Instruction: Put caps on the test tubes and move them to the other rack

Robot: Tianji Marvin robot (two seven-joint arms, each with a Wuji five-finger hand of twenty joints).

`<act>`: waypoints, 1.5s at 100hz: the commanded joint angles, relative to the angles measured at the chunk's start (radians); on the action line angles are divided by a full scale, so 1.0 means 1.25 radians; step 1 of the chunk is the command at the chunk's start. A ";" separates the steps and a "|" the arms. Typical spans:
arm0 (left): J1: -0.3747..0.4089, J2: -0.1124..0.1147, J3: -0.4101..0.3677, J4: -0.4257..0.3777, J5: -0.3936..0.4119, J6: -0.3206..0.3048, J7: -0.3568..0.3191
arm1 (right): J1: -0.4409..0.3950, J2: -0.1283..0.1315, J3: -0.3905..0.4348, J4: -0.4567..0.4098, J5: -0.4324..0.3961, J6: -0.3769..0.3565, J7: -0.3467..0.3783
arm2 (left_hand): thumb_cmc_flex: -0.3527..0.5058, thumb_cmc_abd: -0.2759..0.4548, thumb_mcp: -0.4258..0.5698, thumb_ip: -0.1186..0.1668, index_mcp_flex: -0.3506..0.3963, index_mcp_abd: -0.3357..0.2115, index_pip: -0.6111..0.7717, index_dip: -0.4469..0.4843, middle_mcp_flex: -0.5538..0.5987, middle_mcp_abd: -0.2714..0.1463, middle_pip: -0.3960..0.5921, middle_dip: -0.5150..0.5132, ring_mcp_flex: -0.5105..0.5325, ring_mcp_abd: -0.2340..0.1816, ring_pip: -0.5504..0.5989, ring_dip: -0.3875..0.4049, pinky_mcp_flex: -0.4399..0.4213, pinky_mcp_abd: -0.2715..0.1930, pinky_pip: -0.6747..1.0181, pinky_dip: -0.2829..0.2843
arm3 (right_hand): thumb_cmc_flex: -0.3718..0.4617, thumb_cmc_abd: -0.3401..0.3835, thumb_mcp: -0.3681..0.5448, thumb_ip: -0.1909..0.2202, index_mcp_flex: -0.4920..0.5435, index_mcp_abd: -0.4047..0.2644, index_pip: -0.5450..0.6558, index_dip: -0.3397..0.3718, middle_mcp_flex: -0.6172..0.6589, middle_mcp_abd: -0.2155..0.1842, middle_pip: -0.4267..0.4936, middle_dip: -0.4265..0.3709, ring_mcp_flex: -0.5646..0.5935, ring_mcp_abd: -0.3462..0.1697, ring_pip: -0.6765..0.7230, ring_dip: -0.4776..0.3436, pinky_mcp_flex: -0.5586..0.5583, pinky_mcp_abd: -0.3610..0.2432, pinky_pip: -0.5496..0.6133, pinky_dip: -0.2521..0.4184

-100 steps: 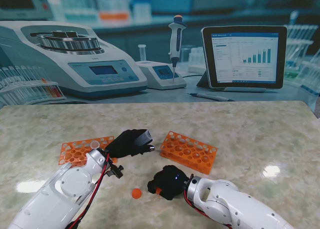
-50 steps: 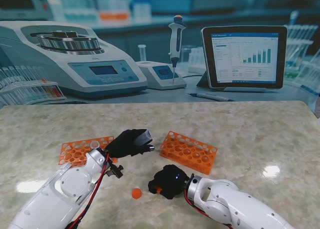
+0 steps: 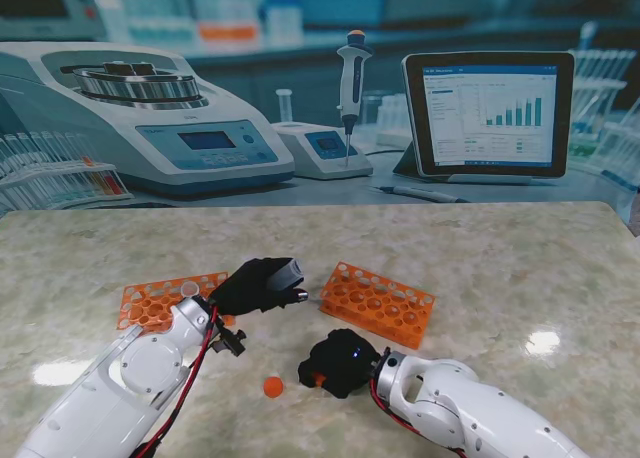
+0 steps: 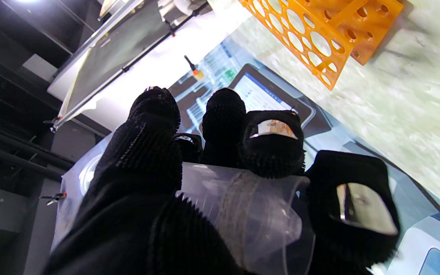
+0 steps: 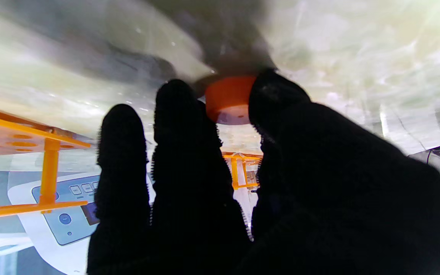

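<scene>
My left hand (image 3: 258,285) is shut on a clear test tube (image 4: 250,214), held above the table between the two orange racks; the tube's end (image 3: 291,273) sticks out toward the right rack (image 3: 377,303). Its open mouth points sideways toward that rack, uncapped. My right hand (image 3: 335,363) is down at the table, nearer to me than that rack. Its thumb and fingers (image 5: 181,114) pinch an orange cap (image 5: 229,99) at the table surface. A second orange cap (image 3: 272,386) lies loose on the table left of the right hand.
The left rack (image 3: 160,300) lies behind my left forearm, with a pale round tube top (image 3: 189,290) showing at its edge. A small orange piece (image 3: 228,320) sits by my left wrist. Behind the marble table is a backdrop of lab equipment.
</scene>
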 commanded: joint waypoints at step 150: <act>0.008 0.002 -0.005 -0.008 0.003 -0.008 -0.002 | -0.049 -0.011 0.089 -0.043 -0.015 -0.014 -0.046 | 0.007 0.035 0.029 0.020 -0.002 -0.028 0.009 0.025 0.024 -0.027 0.015 0.005 0.067 -0.040 0.027 0.003 0.020 -0.121 0.153 0.012 | 0.126 0.010 0.154 0.030 0.062 0.003 0.014 0.063 0.094 -0.130 0.078 0.017 0.037 -0.006 0.028 -0.006 0.020 -0.018 0.022 -0.008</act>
